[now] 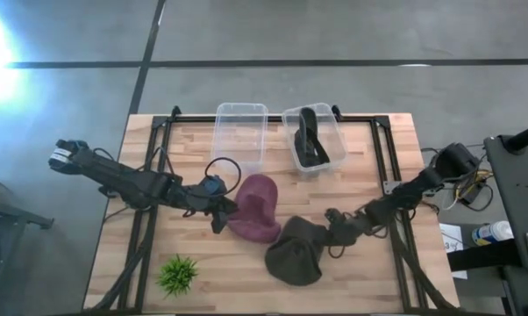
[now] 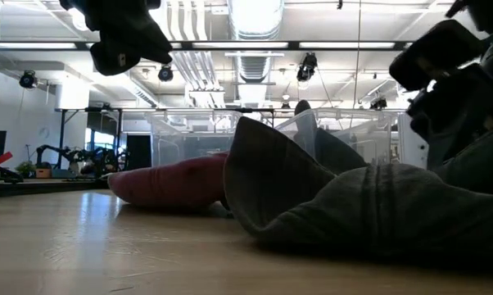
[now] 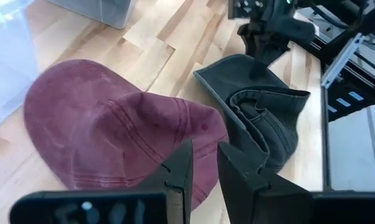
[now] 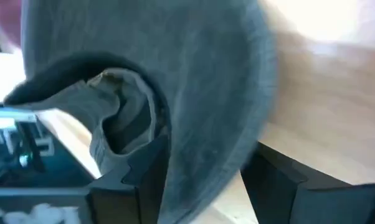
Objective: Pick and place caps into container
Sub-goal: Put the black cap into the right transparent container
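Note:
A maroon cap (image 1: 257, 206) (image 3: 113, 124) (image 2: 173, 184) lies on the table's middle. My left gripper (image 1: 222, 213) (image 3: 204, 168) is open by a narrow gap at the cap's left edge. To the right of the maroon cap, toward the near edge, lies a dark olive cap (image 1: 295, 253) (image 3: 262, 106) (image 2: 377, 205). My right gripper (image 1: 327, 233) (image 4: 206, 186) is closing on it at its right side. Another dark cap (image 1: 312, 140) rests inside the right clear tub (image 1: 287, 115). The left clear tub (image 1: 221, 111) holds nothing. My left gripper's fingers (image 3: 181, 165) stand over the maroon cap's left edge; they do not touch it. My right gripper has the olive cap's brim (image 4: 200, 165) between its two open fingers, coming from the table's right and slanting down. The crumpled crown (image 3: 268, 118) rests on the table, and part of the cap (image 2: 259, 160) stands up.
Both tubs stand side by side at the table's far edge. A small green spiky plant (image 1: 178, 274) sits near the near left corner. Black frame rails (image 1: 382, 158) run along the table's sides. Bare wood shows at the near right.

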{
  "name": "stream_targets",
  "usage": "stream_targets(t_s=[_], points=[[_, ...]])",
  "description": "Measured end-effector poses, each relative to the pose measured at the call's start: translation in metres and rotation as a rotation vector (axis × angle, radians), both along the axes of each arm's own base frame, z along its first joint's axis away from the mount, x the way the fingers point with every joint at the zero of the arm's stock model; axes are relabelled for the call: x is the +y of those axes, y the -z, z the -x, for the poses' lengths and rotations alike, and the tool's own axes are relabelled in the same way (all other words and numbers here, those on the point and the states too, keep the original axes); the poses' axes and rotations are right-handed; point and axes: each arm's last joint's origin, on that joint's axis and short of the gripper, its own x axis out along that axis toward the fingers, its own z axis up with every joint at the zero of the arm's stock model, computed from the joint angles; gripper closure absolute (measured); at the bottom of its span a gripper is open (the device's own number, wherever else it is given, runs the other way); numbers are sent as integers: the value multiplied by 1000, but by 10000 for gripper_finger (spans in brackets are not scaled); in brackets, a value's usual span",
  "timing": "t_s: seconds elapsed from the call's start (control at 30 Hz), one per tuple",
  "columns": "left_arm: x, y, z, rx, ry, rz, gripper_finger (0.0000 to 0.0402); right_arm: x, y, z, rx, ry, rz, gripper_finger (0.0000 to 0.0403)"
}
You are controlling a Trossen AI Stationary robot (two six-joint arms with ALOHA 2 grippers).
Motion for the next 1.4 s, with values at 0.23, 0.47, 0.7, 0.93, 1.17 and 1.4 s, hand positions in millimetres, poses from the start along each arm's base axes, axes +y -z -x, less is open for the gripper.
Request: stream_targets(t_s=[0.23, 0.47, 0.7, 0.93, 1.17, 1.4], points=[[1, 0, 0, -5, -46, -10, 335, -6, 6, -11, -61, -16, 68, 321], [2, 0, 0, -14, -113, 68, 335, -12, -11, -10, -146, -32, 182, 388], [1, -3, -2, -48, -162, 157, 335, -15, -102, -8, -485, -166, 439, 389], [1, -7, -4, -108, -177, 170, 335, -49, -204, 27, -352, 111, 1080, 390], [1, -7, -4, -111, -190, 159, 335, -87, -247, 35, -45, 394, 1434, 390], [0, -5, -3, -82, -146, 87, 335, -147, -229, 4, 270, 491, 1432, 390]])
